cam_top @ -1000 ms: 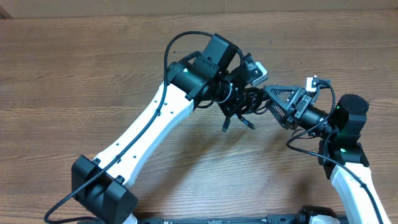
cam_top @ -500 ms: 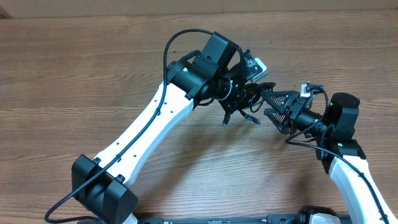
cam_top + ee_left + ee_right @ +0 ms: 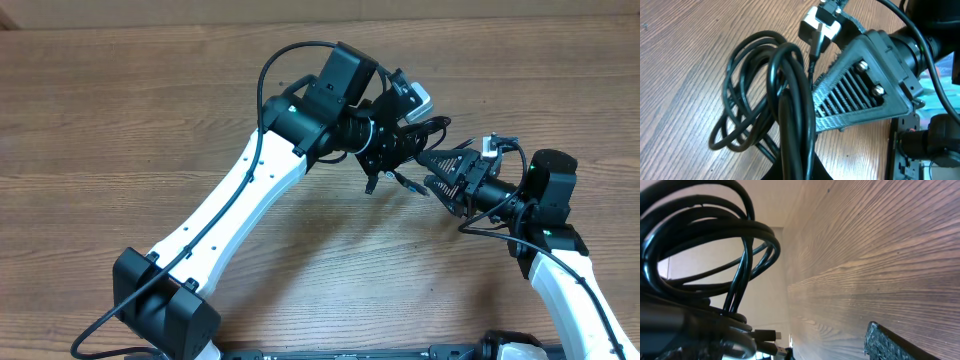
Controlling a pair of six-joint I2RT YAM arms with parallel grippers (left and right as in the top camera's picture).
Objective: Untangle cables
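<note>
Shifted closer, right hand (image 3: 429, 175) gapes beside looped black cables (image 3: 797, 115) clenched in left hand (image 3: 390, 157).

Blk cables (image 3: 797, 110), brown wood-grain table (image 3: 100, 120), white arm links (image 3: 230, 210)

We see the cables (image 3: 785, 90) sheathed in smooth black plastic with a soft gloss, light catching along their loops. The table (image 3: 120, 120) is brown wood, matt, its grain plain to the eye. A finger (image 3: 860, 95) of the right gripper (image 3: 432, 172) is matt black plastic, ribbed and rough-layered, fixed with two bright metal screws (image 3: 863, 64). The arm links (image 3: 230, 210) are glossy white plastic.
</note>
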